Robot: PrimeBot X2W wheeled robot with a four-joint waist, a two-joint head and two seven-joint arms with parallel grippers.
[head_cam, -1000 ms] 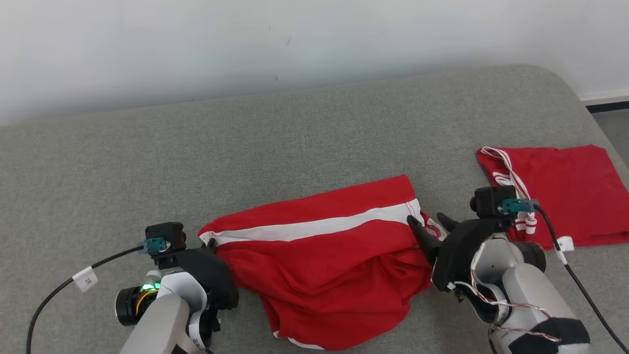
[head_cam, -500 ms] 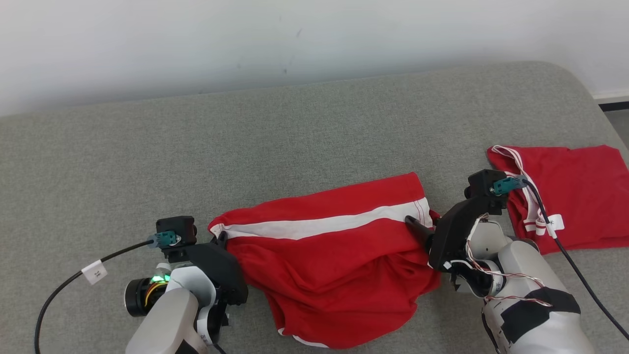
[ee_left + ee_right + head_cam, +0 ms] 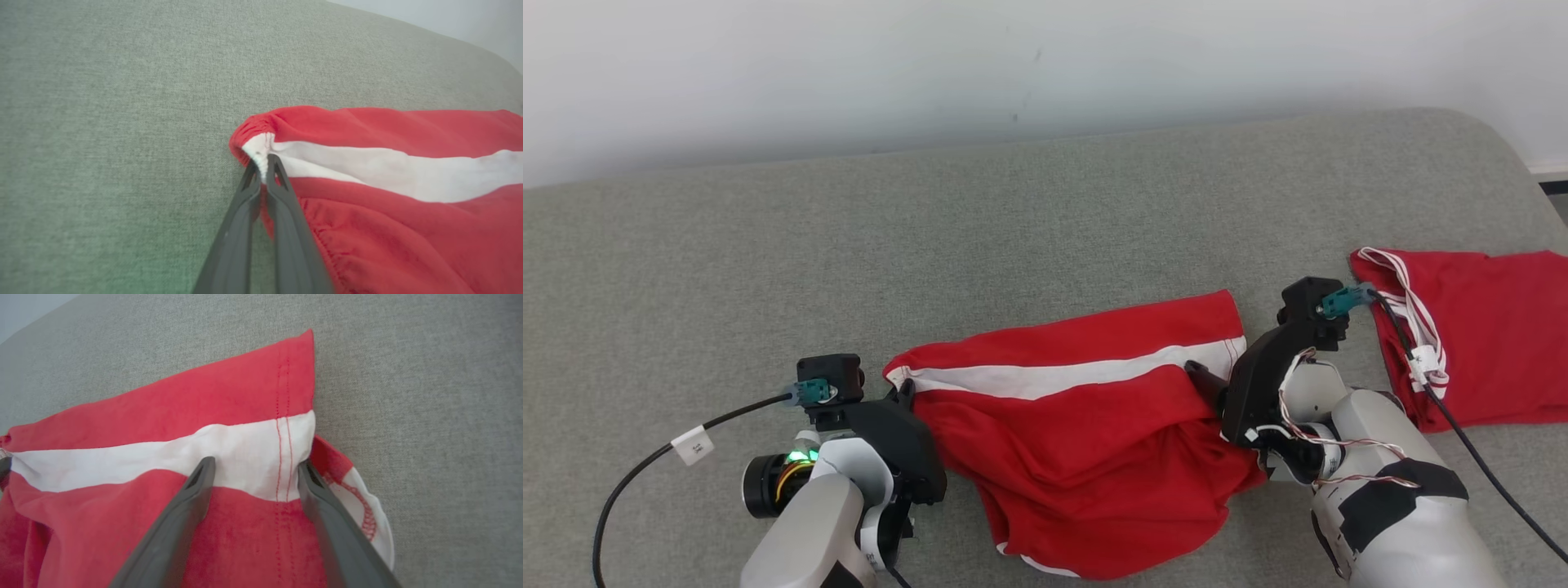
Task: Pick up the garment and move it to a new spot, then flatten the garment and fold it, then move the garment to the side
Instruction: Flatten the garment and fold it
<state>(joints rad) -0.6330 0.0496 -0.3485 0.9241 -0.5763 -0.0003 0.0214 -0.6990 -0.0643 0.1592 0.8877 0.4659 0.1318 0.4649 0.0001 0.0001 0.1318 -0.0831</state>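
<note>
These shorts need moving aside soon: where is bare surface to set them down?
Free: the wide band of grey fabric surface between the white wall and the red white-striped shorts, and the left side above the black cable by the left gripper. Crowded: the right, where the right gripper sits between the shorts and a second red garment.

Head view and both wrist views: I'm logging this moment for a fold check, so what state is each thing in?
striped garment: rumpled, not flattened, not folded
left gripper: shut, pinching the garment's gathered end
right gripper: open, fingers astride the garment's hemmed end
folded garment: folded flat, lying apart at the right
</note>
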